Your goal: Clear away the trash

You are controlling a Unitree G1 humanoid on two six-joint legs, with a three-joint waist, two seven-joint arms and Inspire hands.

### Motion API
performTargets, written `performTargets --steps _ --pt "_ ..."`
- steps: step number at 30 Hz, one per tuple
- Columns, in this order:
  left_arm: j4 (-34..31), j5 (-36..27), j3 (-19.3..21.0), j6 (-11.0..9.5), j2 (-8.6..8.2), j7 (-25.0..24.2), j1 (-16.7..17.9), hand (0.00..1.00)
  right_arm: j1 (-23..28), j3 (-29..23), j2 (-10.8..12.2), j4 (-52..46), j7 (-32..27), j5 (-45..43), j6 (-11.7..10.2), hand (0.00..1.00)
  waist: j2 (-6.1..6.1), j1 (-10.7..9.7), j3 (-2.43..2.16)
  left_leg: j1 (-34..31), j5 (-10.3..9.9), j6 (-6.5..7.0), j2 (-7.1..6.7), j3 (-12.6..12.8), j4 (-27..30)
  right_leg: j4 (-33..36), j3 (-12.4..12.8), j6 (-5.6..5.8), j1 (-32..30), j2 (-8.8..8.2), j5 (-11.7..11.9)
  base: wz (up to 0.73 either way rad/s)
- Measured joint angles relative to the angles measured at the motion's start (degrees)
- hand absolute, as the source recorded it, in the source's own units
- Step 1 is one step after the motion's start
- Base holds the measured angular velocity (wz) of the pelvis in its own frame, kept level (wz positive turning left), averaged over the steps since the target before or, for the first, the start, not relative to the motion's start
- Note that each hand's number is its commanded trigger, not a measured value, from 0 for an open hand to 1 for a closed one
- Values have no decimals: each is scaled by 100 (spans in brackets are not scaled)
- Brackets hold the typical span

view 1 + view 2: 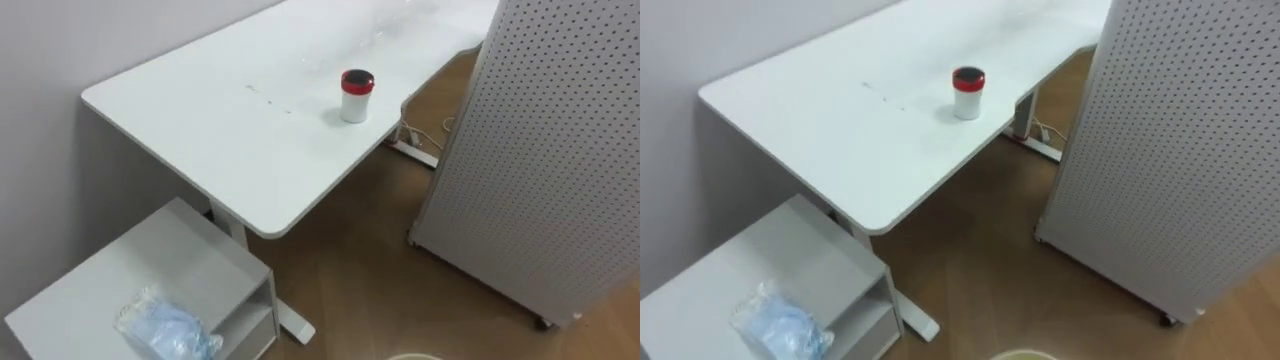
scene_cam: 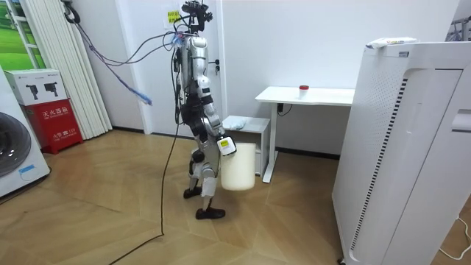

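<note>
**Garbage bag on low cabinet, not yet picked**

Crumpled bluish plastic bag = the garbage. It lies on top of the low white cabinet, at its near end, beside and below the white counter. Nothing touches it.

On the counter stands a small white jar with a red lid, upright, near the counter's right edge. There is no readable label on it. The perforated white panel stands on the wood floor to the right, apart from the counter.

In the room view the robot stands on the floor just short of the cabinet, facing the counter, knees bent. Its right hand is low at the hip against a cream bin. Cannot tell if the fingers are curled or straight.

Writing: the red box by the curtain has white characters, and the white box on it carries a printed picture. A yellow sticker is on the wall. All of it is too small to make out.
</note>
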Motion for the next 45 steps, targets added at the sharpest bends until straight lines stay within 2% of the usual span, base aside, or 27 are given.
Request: performTargets --steps 2,4,8,10,14,18,26,32,40,45 --pt "-32 19 -77 -9 0 78 -241 0 -172 84 1 99 21 -54 -7 100 16 6 11 -192 -9 12 -2 -7 114 94 -13 -1 -166 -26 0 7" --pt "-50 81 -155 -101 1 157 -556 0 -377 206 1 197 42 -135 -16 100 68 10 43 -396 -10 14 -10 -8 202 212 -5 -15 -389 -53 9 -2" --pt "-93 68 -268 -327 5 432 -791 0 -621 405 7 212 151 -93 -19 100 144 4 88 -584 -9 14 -4 -3 364 412 -1 -62 -602 -94 1 -1" --pt "-78 64 -323 -354 3 552 -889 0 -730 521 6 278 198 -56 -19 100 147 -15 103 -682 -9 14 -7 -3 420 493 -3 -76 -710 -117 -8 2" --pt "-64 65 -378 -357 4 762 -1321 0 -988 745 6 325 213 -60 -9 100 174 -14 187 -1165 -31 36 14 -99 744 673 -71 -134 -1052 -141 27 10" --pt "-70 30 -483 -365 6 949 -1469 0 -1076 772 3 323 256 -77 -8 100 228 -19 228 -1395 -32 39 31 -173 909 682 -129 -162 -1189 -142 48 9" --pt "-69 -60 -612 -366 9 1541 -1690 0 -1216 1043 -5 293 247 -64 -34 100 281 -56 250 -1902 -34 41 45 -176 1130 955 -113 -201 -1719 -171 65 0" --pt "-69 -98 -723 -397 21 1817 -1760 0 -1244 1217 3 290 243 74 -29 100 282 -193 258 -1964 -42 51 32 -176 1162 977 -111 -209 -1770 -192 60 0" --pt "-69 -6 -740 -414 84 2183 -1842 0 -1250 1404 1 288 181 502 -45 100 264 -218 268 -2112 -42 54 26 -167 1191 1015 -112 -209 -1919 -212 59 0" --pt "-86 237 -963 -415 117 2477 -1943 0 -1252 1515 -5 279 98 748 -63 100 268 -234 271 -2269 -61 71 46 -177 1343 1081 -120 -205 -2046 -210 38 1"
